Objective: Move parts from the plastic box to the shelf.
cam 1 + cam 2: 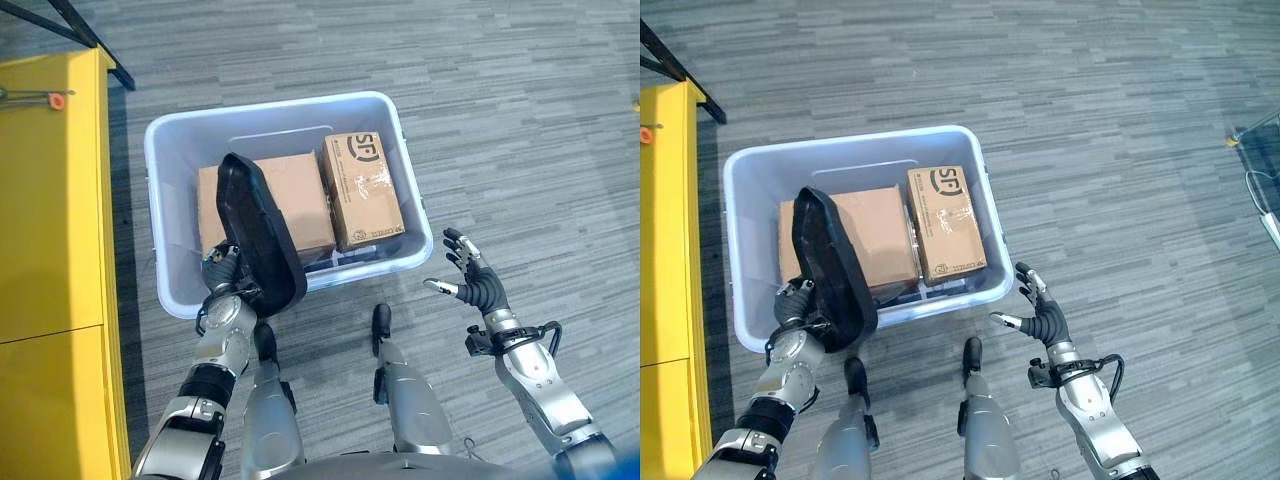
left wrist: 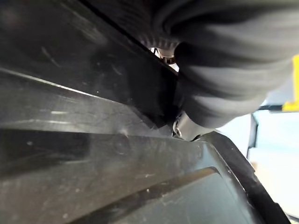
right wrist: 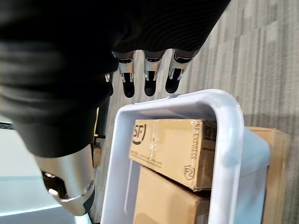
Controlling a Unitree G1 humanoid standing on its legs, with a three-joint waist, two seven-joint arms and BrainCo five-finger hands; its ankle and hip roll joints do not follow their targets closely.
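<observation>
A yellow shelf [image 1: 50, 200] is seen along the robot's left, beside a pale plastic box [image 1: 160, 140] standing on the grey carpet [image 1: 520, 120]. Inside the box, a large cardboard carton [image 1: 290, 195] is laid toward its left wall and a smaller printed carton [image 1: 364, 190] is set against its right wall, the two touching side by side.

A long black curved part [image 1: 258, 230] is held over the box's near left corner, raised clear of the cartons. Its long axis is tilted, running from the near rim up and away across the large carton. The left hand [image 1: 222, 272] is clamped on the part's lower end, fingers curled about it. The right hand [image 1: 470, 275] is held just outside the box's near right corner, fingers spread apart, nothing in it.

The shelf is judged to lie directly leftward of the held part, so the left arm is the nearer one for delivery.
</observation>
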